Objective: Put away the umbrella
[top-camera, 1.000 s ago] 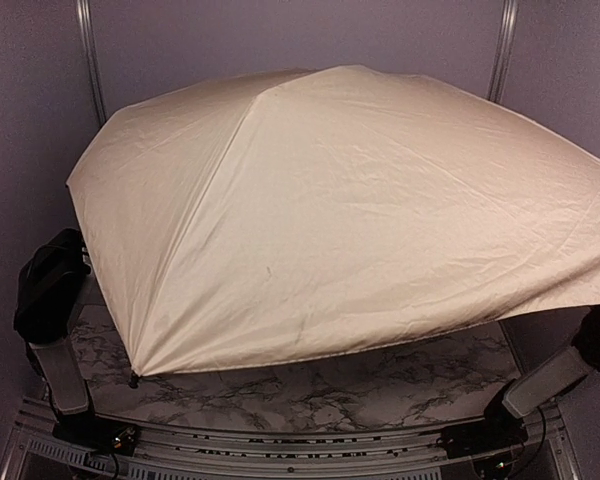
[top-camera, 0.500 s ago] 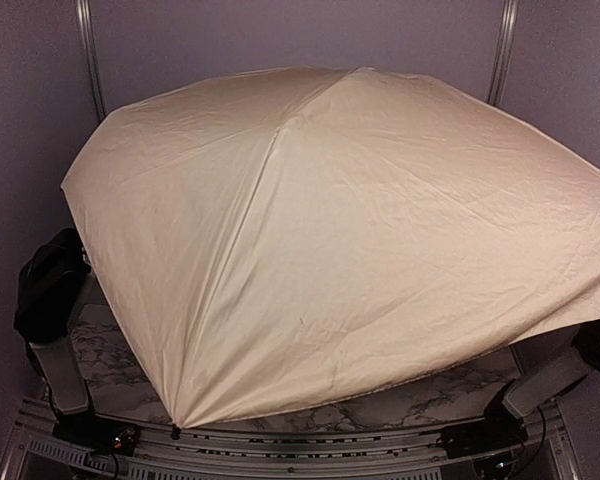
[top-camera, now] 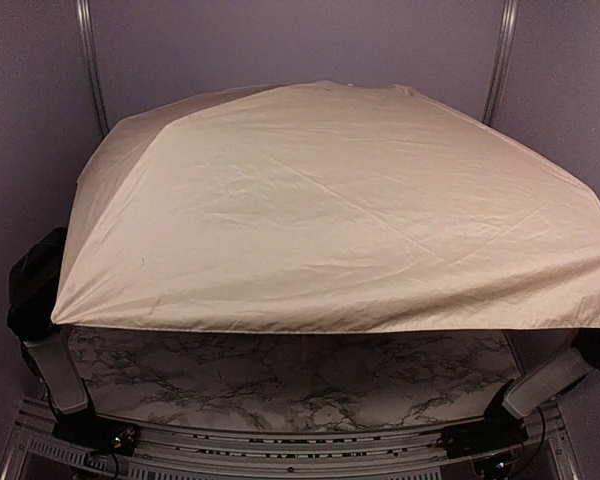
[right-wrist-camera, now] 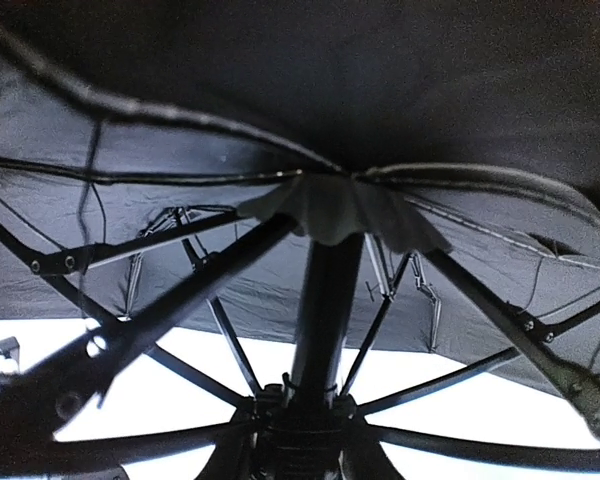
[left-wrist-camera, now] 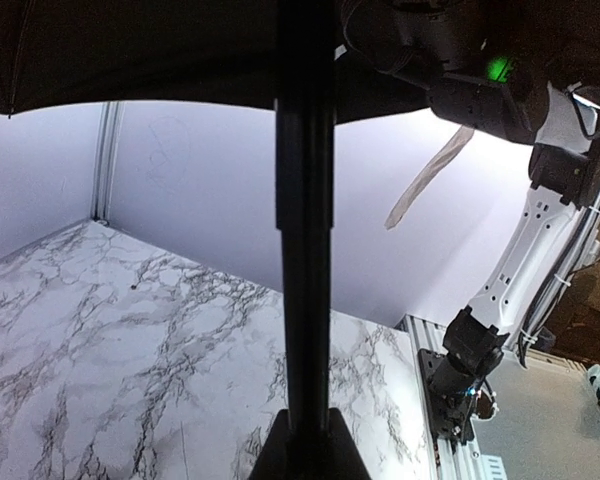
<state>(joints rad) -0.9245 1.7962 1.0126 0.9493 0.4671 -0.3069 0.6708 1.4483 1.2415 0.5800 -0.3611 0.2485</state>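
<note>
The umbrella stands fully open over the marble table, its cream canopy hiding most of the tabletop and both wrists in the overhead view, so as far as the pictures show, nothing of the putting-away is done. From the left wrist, the black shaft rises straight out of the left gripper, whose 2 fingers are pinched tight against it. The right wrist looks up at the black underside, where the ribs fan out stretched from the runner. The right gripper sits just below that hub, but its fingers are dark silhouettes, and whether they clasp anything I cannot tell. A cream closure strap dangles loose. What is left is nearly everything: the runner must come down so the ribs fold, then the fabric gathered, wrapped and the bundle set aside.
</note>
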